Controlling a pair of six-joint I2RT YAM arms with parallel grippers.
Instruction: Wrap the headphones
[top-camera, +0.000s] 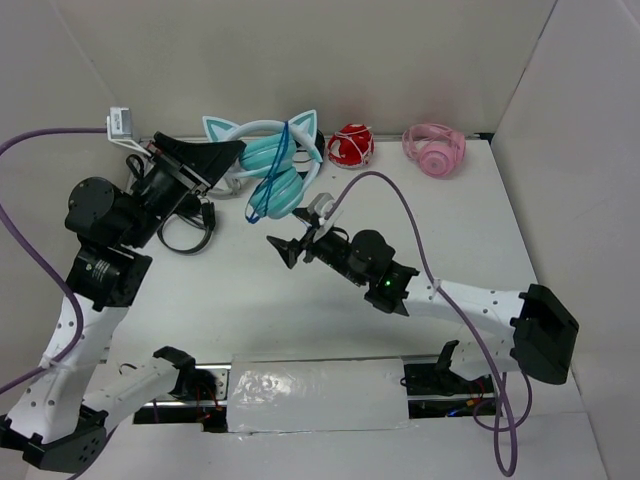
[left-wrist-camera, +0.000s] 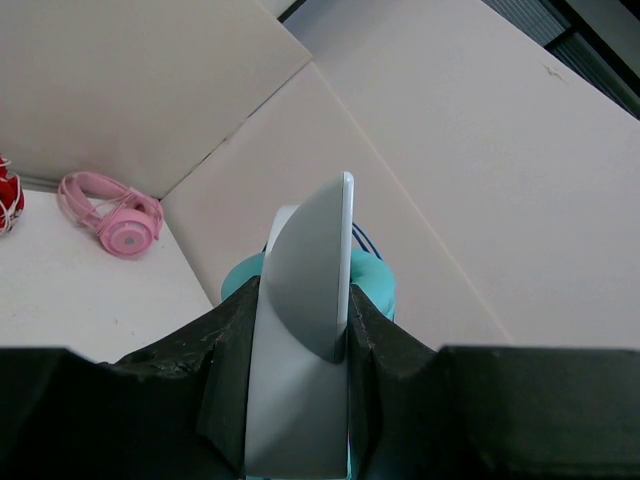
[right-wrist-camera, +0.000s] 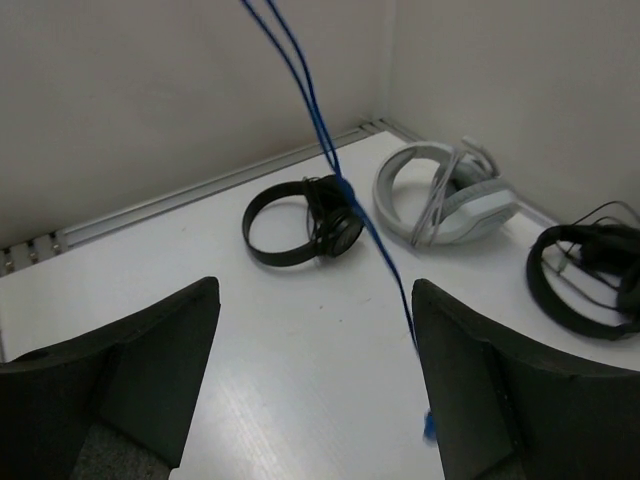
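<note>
The teal headphones (top-camera: 278, 168) with a pale cat-ear headband are lifted at the back of the table. My left gripper (top-camera: 228, 160) is shut on the headband (left-wrist-camera: 305, 330), and a teal cup (left-wrist-camera: 372, 272) shows just behind it. The thin dark-blue cable (top-camera: 268, 185) loops over the cups and hangs down. In the right wrist view the cable (right-wrist-camera: 330, 165) drops between the jaws, close to the right-hand finger (right-wrist-camera: 470, 370), with its end dangling loose. My right gripper (top-camera: 285, 250) (right-wrist-camera: 315, 300) stands wide open below and in front of the headphones, holding nothing.
Red headphones (top-camera: 350, 146) and pink headphones (top-camera: 434, 150) lie along the back wall to the right. Black headphones (right-wrist-camera: 300, 222), a white-grey pair (right-wrist-camera: 445, 200) and another black pair (right-wrist-camera: 590, 275) lie on the table under the left arm. Walls enclose the table.
</note>
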